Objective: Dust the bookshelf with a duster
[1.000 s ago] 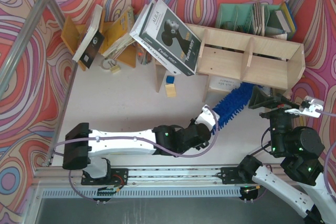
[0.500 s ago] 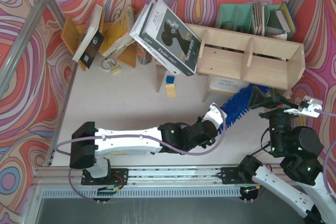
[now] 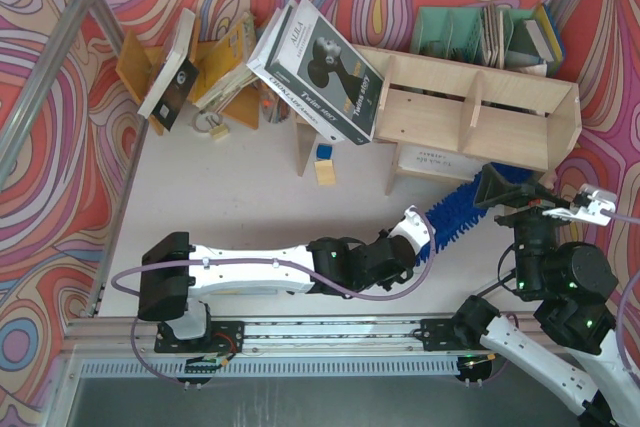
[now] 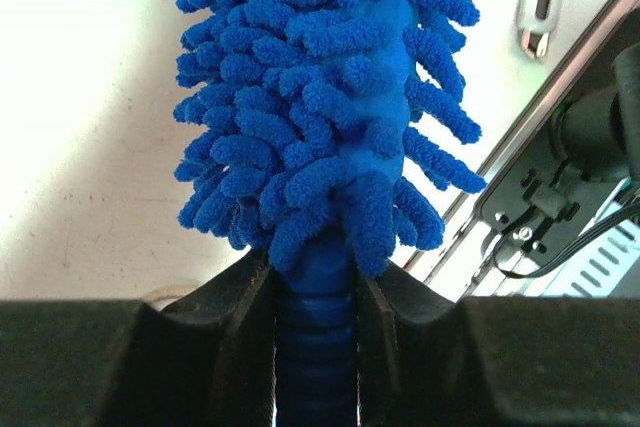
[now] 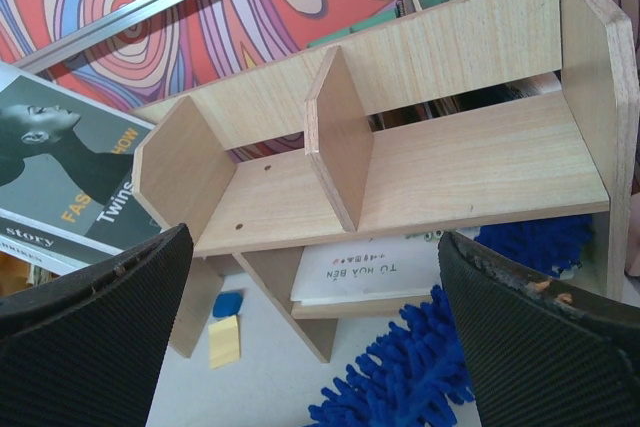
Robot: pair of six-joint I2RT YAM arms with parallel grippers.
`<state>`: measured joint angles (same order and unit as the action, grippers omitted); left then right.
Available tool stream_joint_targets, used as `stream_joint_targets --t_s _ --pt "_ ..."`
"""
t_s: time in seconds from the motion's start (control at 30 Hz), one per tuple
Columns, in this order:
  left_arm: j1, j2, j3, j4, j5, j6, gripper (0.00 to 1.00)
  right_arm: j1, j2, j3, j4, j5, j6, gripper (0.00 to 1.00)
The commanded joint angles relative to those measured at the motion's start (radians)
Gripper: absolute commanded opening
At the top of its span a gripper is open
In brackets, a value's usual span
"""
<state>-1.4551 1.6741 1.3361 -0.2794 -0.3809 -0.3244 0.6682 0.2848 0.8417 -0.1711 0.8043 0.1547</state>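
Two arms in view, only the right one near the right half of the bookshelf (image 3: 470, 117).

Left gripper (image 3: 420, 227) is clamped narrow on the ribbed blue handle of the duster (image 3: 462, 202). The wrist view shows both fingers (image 4: 230, 317) pressed against the handle, with the fluffy head fanning out straight ahead of the gripper (image 4: 315, 292).

Duster head runs diagonally up and right from the left gripper across the desk (image 3: 250, 197). Its far end goes in under the bottom board at the shelf's right end. The right wrist view shows blue fluff (image 5: 400, 377) below that board, next to a white booklet (image 5: 370, 267) lying under the shelf. Can't tell if the fluff touches the wood.

Right gripper (image 3: 545, 202) has its jaws spread wide and holds nothing. It hovers in front of the shelf's right end, looking into the open compartments (image 5: 450, 167).

Large book (image 3: 325, 67) leans on the shelf's left end. Small blue and yellow blocks (image 3: 324, 162) sit on the desk below it.
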Motion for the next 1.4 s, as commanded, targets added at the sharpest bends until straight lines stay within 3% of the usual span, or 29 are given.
stream_joint_targets --t_s 0.0,0.5,0.97,1.37 --pt "-0.004 0.006 -0.019 -0.024 0.017 0.003 0.0 0.002 -0.012 -0.011 0.007 0.019 -0.01 0.99" --pt "0.0 -0.099 0.014 0.015 -0.028 0.024 0.0 0.002 -0.004 0.001 0.003 0.009 0.01 0.99" --pt "0.03 0.005 0.012 0.028 -0.015 -0.006 0.0 0.001 0.005 -0.001 0.001 0.006 0.007 0.99" --pt "0.032 -0.025 0.093 0.033 -0.047 0.057 0.0 0.001 0.001 -0.015 0.018 0.009 -0.006 0.99"
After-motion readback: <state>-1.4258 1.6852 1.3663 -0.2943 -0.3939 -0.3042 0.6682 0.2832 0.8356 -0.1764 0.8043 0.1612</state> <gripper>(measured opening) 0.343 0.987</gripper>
